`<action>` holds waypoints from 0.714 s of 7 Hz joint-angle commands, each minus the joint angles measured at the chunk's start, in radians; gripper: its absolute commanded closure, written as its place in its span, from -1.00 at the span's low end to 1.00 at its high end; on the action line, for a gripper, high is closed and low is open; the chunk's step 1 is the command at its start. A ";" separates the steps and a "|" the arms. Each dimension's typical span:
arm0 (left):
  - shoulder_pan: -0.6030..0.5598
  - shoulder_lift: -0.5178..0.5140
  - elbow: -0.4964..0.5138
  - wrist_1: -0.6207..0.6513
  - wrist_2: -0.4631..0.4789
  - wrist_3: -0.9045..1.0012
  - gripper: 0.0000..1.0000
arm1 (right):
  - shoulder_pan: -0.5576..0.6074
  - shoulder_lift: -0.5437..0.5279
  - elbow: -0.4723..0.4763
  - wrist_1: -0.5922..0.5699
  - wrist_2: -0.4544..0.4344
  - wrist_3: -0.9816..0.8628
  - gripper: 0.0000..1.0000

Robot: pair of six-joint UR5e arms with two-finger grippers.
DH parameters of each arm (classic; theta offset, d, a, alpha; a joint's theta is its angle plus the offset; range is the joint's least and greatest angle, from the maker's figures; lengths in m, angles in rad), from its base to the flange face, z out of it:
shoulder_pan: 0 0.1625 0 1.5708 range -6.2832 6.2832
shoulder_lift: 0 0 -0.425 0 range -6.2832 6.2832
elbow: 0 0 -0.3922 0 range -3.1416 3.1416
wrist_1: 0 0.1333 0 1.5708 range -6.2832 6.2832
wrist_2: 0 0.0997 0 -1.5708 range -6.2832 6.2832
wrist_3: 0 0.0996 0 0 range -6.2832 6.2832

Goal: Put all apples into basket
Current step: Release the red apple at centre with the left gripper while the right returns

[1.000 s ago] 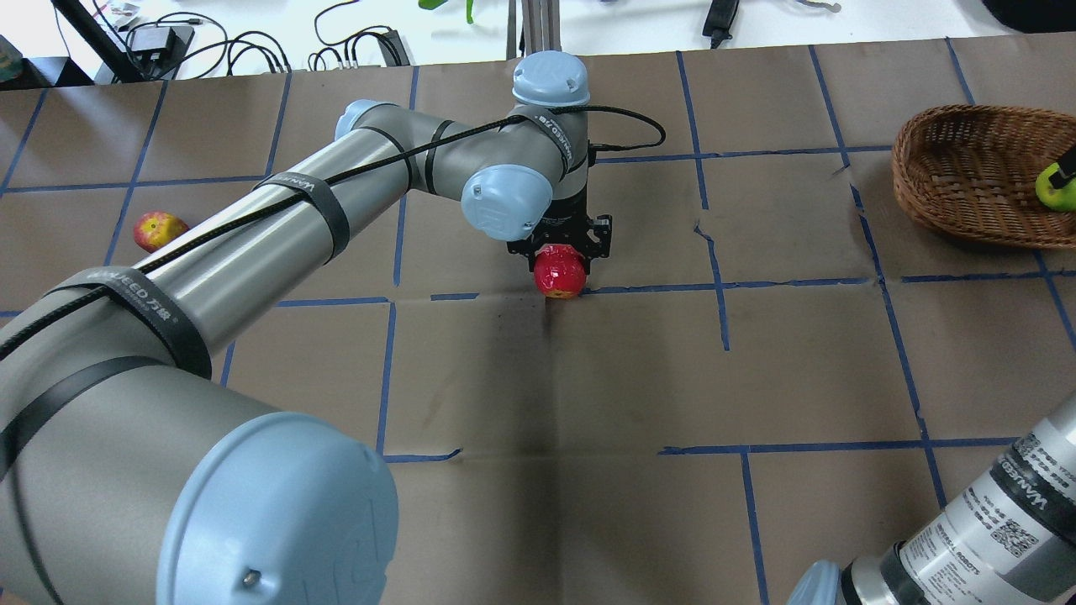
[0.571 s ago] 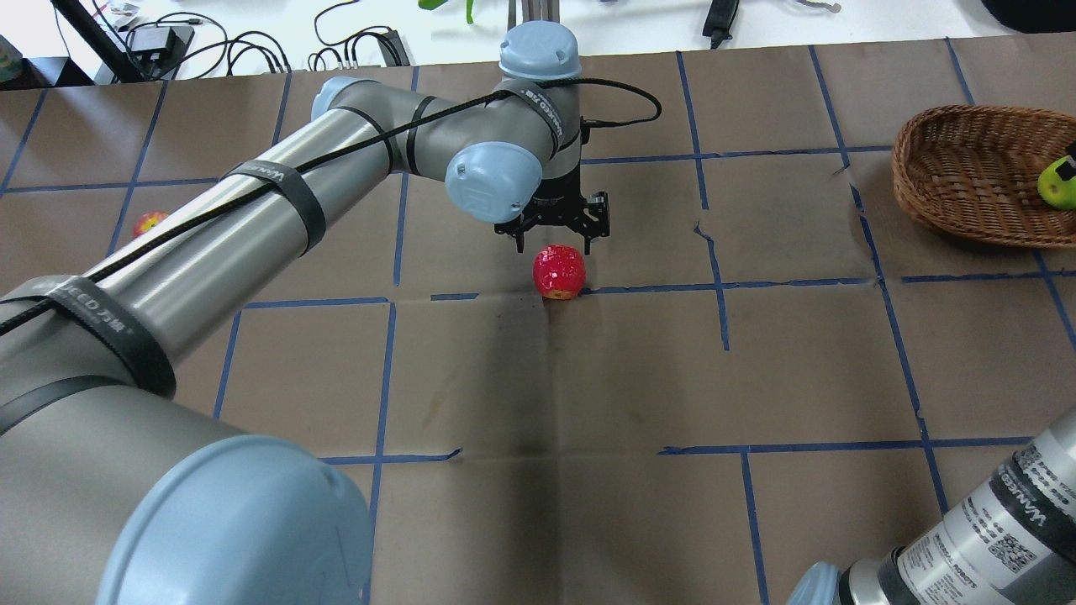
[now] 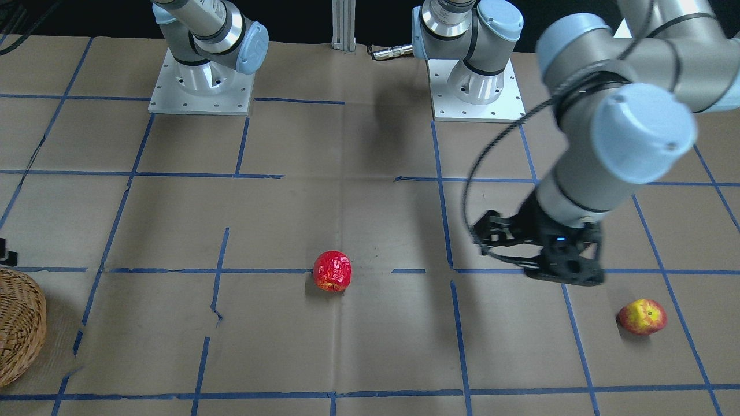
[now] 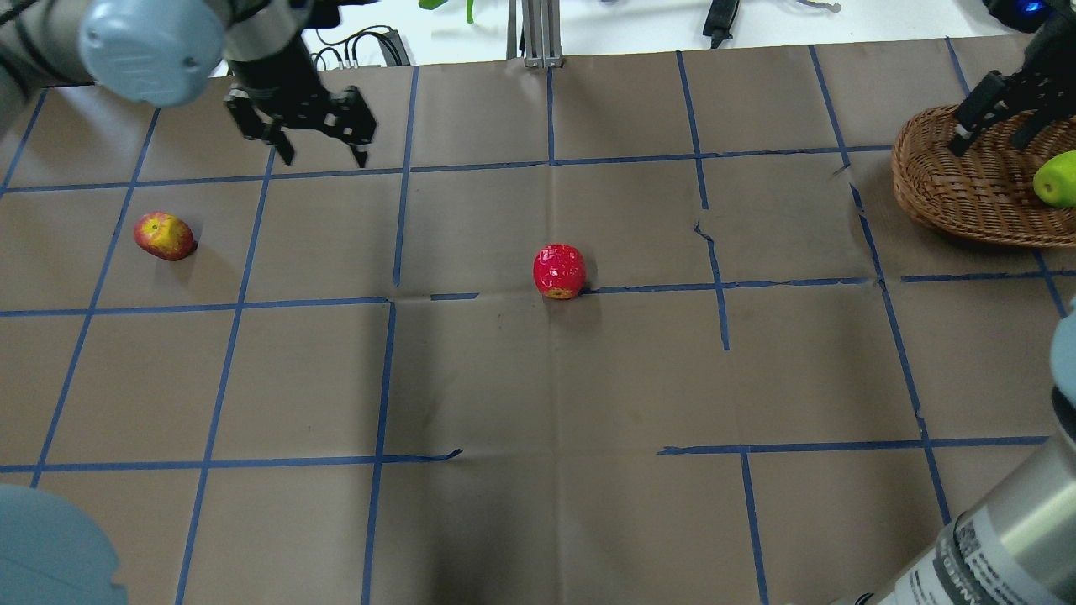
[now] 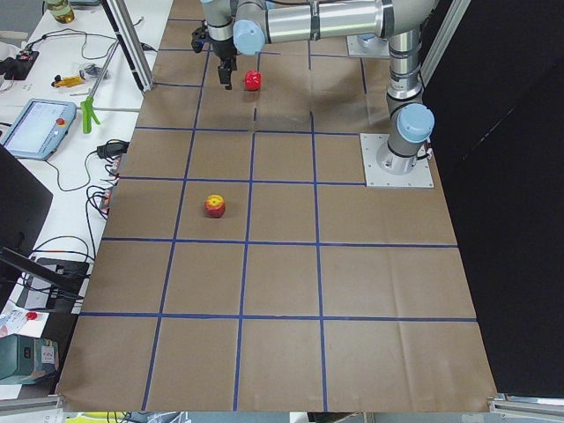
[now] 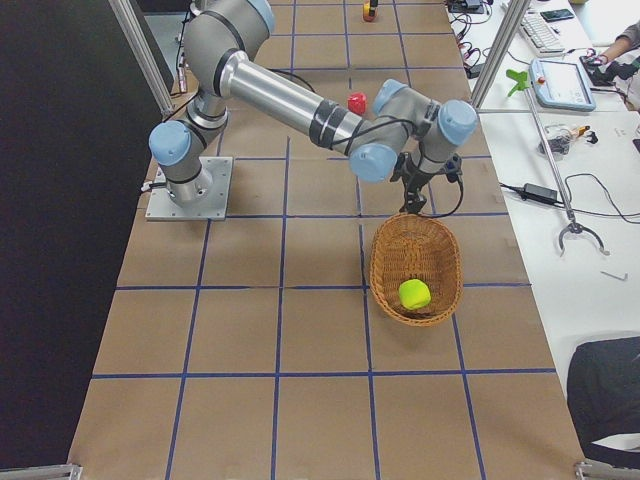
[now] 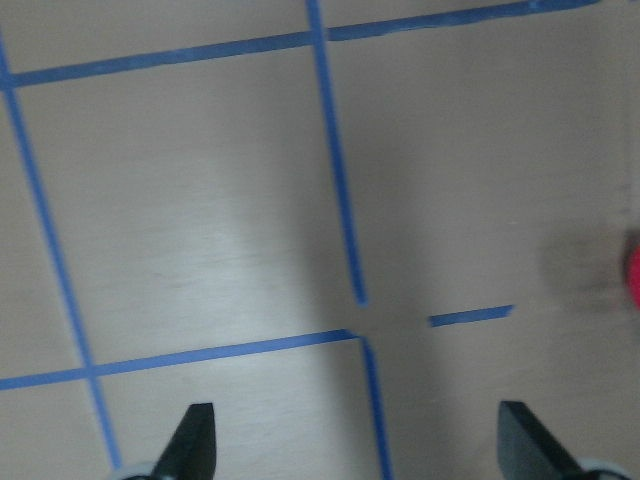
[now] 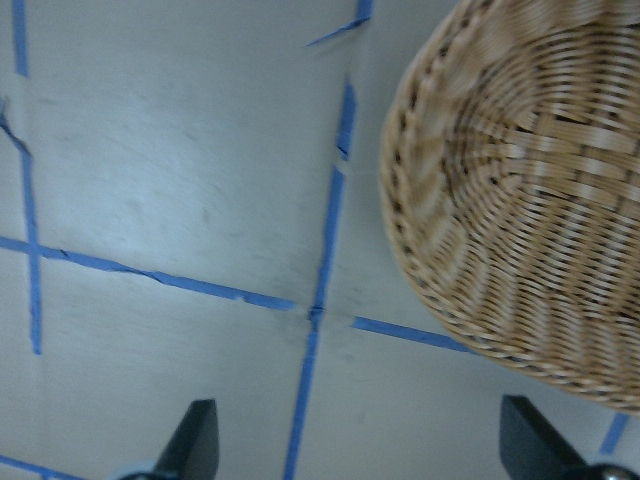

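Observation:
The deep red wrinkly apple (image 4: 559, 270) lies on the table's middle, also seen from the front (image 3: 332, 270). The red-and-yellow apple (image 4: 164, 236) lies at the left (image 3: 642, 316). The green apple (image 4: 1057, 178) lies inside the wicker basket (image 4: 950, 189) at the far right (image 6: 414, 293). My left gripper (image 4: 323, 156) is open and empty, above the table between the two red apples, nearer the red-and-yellow one. Its wrist view (image 7: 360, 440) shows bare table and the red apple's edge (image 7: 633, 280). My right gripper (image 4: 992, 141) is open and empty over the basket's left rim (image 8: 430, 200).
Brown paper with blue tape lines covers the table (image 4: 538, 378). Cables and devices lie beyond the far edge (image 4: 353, 46). The two arm bases (image 3: 199, 81) stand at the robot's side. A tablet (image 5: 40, 123) and tools lie on a side bench.
My left gripper let go of the red apple, rose and swung far left. The red apple stayed put. My right gripper lifted off the green apple, which stays in the basket.

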 commanded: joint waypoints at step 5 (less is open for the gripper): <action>0.412 -0.264 0.031 0.382 -0.045 0.597 -0.96 | 0.634 -0.029 0.192 -0.404 0.003 0.850 -1.00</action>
